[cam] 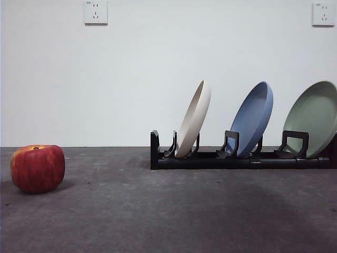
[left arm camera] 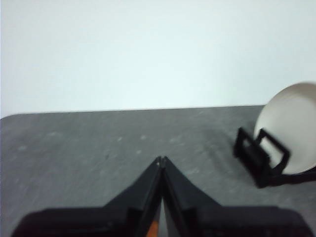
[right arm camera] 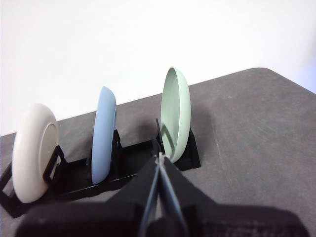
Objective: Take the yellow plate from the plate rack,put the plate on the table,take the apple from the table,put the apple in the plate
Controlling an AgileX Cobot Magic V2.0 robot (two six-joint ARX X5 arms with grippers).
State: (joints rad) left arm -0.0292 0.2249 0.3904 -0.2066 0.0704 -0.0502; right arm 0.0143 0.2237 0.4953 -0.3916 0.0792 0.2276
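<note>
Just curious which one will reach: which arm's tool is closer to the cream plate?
Probably the left tool: its camera shows the cream plate at the near rack end. The right tool sits by the green plate, two slots away.

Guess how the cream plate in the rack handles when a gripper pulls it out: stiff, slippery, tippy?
The yellow plate probably stays stiff: its rim holds a clean curve while leaning in the plate rack. Its matte finish suggests moderate grip, though the thin edge gives the jaws little to bite. Standing on edge between short prongs, it may tip or roll sideways once lifted free.
</note>
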